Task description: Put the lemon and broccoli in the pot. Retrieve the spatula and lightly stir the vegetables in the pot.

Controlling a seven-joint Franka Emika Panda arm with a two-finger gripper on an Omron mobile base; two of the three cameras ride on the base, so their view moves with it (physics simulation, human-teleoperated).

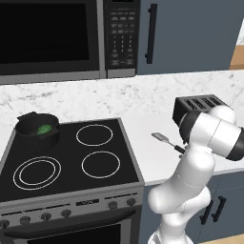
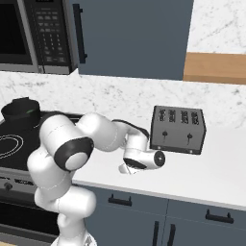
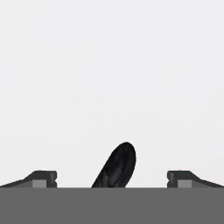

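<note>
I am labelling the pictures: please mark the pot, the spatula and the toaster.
pot (image 1: pixel 28 135): left base view, front wall.
spatula (image 1: pixel 161 137): left base view, silver head.
toaster (image 2: pixel 178 137): right base view, front face.

Glossy white rounded arm (image 1: pixel 200 157), dark joints

Kitchen backdrop I'm looking at

Marble backsplash (image 1: pixel 119 95) behind a white countertop (image 2: pixel 211 168); slate-blue cabinets (image 2: pixel 134 38), a microwave (image 1: pixel 52 38) and black stove (image 1: pixel 71 157) to the side.

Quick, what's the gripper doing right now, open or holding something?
Gripper: open, holding nothing; the spatula handle end sits between its fingertips.
</note>
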